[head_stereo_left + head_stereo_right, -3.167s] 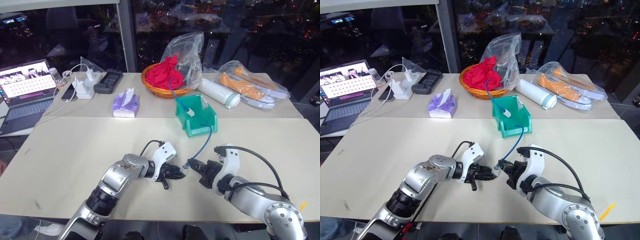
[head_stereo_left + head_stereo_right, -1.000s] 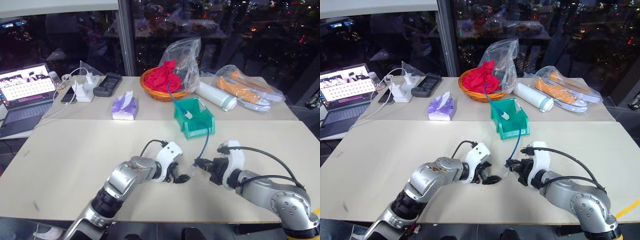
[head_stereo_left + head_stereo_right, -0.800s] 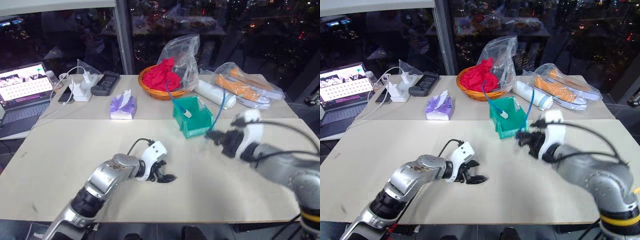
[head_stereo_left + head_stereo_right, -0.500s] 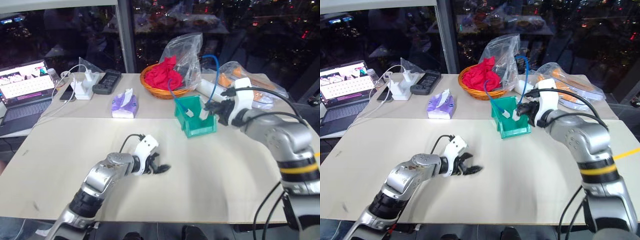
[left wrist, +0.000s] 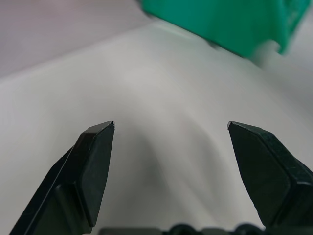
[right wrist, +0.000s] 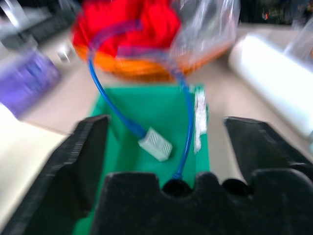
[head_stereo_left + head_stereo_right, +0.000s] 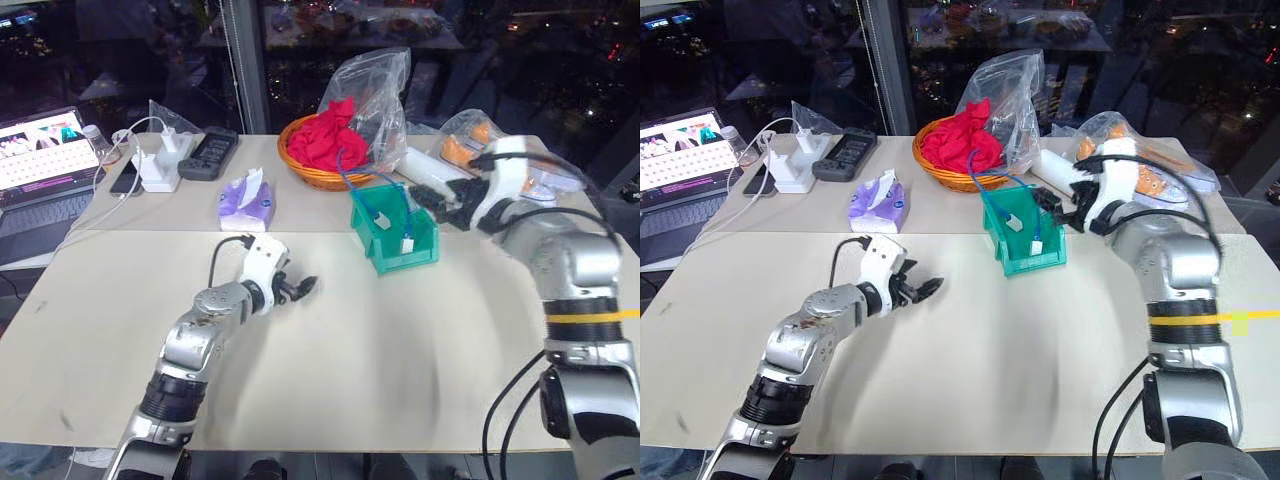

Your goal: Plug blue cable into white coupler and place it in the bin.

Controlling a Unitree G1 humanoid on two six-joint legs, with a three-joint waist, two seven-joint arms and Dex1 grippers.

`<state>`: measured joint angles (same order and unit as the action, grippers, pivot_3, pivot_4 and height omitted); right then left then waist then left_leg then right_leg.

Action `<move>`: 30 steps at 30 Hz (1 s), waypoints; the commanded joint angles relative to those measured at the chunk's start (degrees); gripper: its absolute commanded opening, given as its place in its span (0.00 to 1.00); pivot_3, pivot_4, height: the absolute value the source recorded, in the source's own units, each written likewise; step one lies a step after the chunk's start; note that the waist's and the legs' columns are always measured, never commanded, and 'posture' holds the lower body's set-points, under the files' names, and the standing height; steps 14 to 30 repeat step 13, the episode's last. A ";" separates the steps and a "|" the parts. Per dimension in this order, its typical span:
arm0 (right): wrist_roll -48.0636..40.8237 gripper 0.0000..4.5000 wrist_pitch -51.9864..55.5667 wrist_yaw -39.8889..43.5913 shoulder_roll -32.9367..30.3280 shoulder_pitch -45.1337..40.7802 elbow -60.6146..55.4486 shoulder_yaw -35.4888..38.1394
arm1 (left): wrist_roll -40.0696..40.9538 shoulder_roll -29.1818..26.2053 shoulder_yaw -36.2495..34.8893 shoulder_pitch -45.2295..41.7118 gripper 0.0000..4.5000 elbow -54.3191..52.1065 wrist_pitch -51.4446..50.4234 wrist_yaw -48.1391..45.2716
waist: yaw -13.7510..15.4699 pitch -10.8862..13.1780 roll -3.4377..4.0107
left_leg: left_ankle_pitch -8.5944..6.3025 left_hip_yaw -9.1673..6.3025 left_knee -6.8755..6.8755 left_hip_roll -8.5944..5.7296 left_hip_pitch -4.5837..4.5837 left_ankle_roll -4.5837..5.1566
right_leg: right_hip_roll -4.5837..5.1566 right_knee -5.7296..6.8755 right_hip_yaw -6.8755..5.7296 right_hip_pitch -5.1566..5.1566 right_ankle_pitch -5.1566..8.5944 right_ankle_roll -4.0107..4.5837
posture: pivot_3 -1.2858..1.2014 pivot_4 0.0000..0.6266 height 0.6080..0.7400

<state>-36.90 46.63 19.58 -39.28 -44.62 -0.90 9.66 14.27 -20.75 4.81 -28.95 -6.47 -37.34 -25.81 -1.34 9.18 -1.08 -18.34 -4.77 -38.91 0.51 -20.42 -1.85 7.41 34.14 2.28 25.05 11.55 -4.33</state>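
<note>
No legible text, label, brand or number on anything, the laptop screen (image 7: 40,150) included

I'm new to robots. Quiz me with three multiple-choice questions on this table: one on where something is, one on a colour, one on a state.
1. Where is the white coupler?
A. In the bin
B. On the laptop
C. In the wicker basket

2. What colour is the cable?
A. Red
B. Blue
C. Yellow

3. How is the right tool?
A. Shut on the cable
B. Shut, empty
C. Open, empty

Answers: 1 A, the coupler lies on the bin's green floor. 2 B, it is bright blue. 3 C, its fingers stand wide apart above the bin.
</note>
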 commanded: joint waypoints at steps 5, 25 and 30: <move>-1.33 0.98 -3.19 15.63 -9.50 37.44 -27.06 12.20 | 2.69 -6.29 -6.63 5.17 0.88 3.16 9.95 -9.58 | 0.54 -0.01 0.00 | -0.07 0.00 0.00 0.00 0.19 0.12 | 0.00 0.01 0.00 -0.24 0.00 -0.01 | 0.52 0.24 1.00; 9.43 0.98 -20.80 12.76 0.56 51.16 -22.29 15.21 | 7.01 -8.15 -10.85 14.17 0.88 5.79 13.88 -16.61 | -0.32 0.02 -0.02 | -0.02 0.08 -0.18 -0.08 0.47 0.08 | 0.00 -0.12 0.28 -0.44 -0.61 -0.03 | 0.52 0.24 1.00; 9.43 0.98 -20.80 12.76 0.56 51.16 -22.29 15.21 | 7.01 -8.15 -10.85 14.17 0.88 5.79 13.88 -16.61 | -0.32 0.02 -0.02 | -0.02 0.08 -0.18 -0.08 0.47 0.08 | 0.00 -0.12 0.28 -0.44 -0.61 -0.03 | 0.52 0.24 1.00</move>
